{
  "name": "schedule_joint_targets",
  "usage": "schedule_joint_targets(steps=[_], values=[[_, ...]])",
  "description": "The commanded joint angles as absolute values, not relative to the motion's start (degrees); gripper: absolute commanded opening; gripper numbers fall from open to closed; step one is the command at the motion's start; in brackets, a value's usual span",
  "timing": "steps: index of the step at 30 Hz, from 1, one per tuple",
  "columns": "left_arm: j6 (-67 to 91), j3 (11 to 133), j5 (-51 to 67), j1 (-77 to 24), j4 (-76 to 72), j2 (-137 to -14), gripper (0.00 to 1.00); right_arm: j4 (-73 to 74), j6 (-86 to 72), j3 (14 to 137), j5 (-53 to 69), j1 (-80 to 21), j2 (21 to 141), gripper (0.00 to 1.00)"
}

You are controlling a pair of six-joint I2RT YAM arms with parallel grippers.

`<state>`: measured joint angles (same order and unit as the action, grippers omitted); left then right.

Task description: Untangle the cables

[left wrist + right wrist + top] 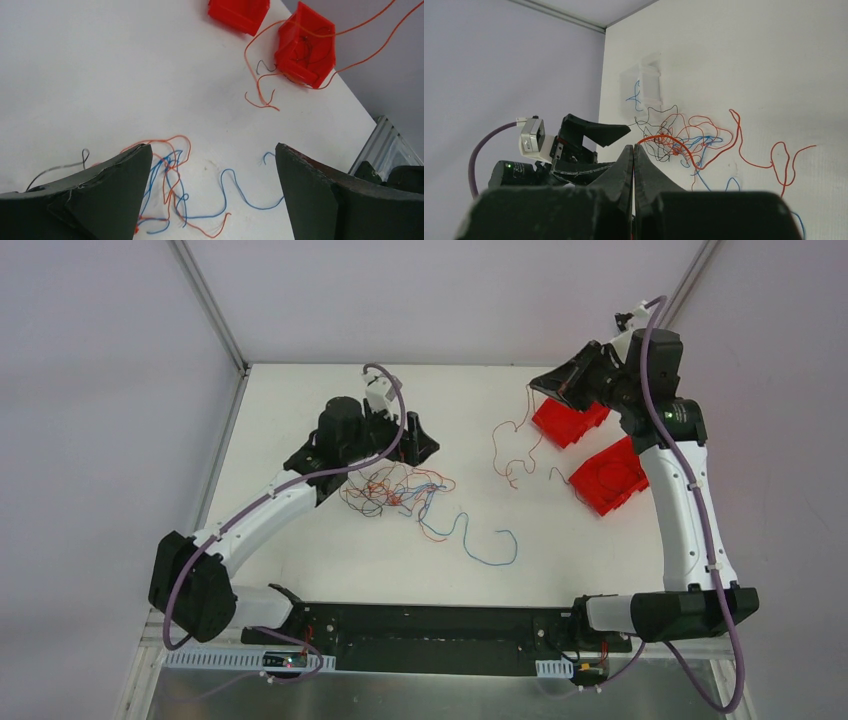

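Left claw [212,150] is spread wide with nothing in it, hanging high just behind the knotted bunch of thin orange, blue, red and black wires [395,490]; that bunch sits a bit toward 9 o'clock from the middle of the white table [270,410]; one loose blue wire [490,545] squiggles off it toward 5 o'clock. Right claw [634,150] is pinched together on a long thin orange wire [664,137] up at 2 o'clock; that strand droops down to the table just beside two red plastic bins [600,490].

What I'd worry about: with the jaws that wide, a close on the thickest part of the knot would probably catch several strands at once; pull then and the whole clump just drags along, maybe tightens. The orange strand is so skinny it could slip out of the shut fingers; its slack could also hook a bin edge and tip or shove the bin if that arm swings. Can't tell whether the held strand's far end is fully clear of the bunch.
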<state>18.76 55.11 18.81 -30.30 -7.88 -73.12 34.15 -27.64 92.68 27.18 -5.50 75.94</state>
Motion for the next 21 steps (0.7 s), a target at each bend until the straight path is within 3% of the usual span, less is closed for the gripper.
schedule_joint_targets(steps=[1, 10, 17, 21], values=[[14.6, 62.6, 24.0, -33.1, -15.4, -78.6, 0.98, 34.7, -25.7, 95.9, 26.4, -8.0, 76.0, 0.00], [14.8, 64.3, 23.7, -34.7, -18.9, -81.1, 0.98, 32.7, -23.4, 98.3, 19.8, -9.1, 78.9, 0.00], [11.6, 56.0, 18.7, -34.7, -13.8, -72.2, 0.97, 32.3, -22.9, 111.0, 18.4, -4.9, 90.7, 0.00], [11.1, 54.7, 12.3, -34.7, -3.4, -65.9, 0.97, 32.7, -26.5, 122.2, 21.6, -0.3, 98.6, 0.00]])
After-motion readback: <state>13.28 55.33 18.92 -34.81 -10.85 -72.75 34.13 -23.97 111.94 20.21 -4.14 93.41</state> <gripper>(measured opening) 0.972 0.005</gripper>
